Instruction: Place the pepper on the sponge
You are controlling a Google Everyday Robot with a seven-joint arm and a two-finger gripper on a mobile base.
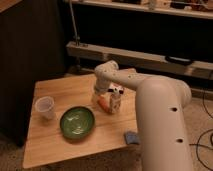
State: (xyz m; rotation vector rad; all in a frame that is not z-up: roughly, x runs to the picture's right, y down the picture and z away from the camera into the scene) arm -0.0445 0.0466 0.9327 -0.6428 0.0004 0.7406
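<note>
The gripper at frame centre hides part of the pepper, and the arm, cut off by the bottom edge, covers the right side of the sponge at lower right.
</note>
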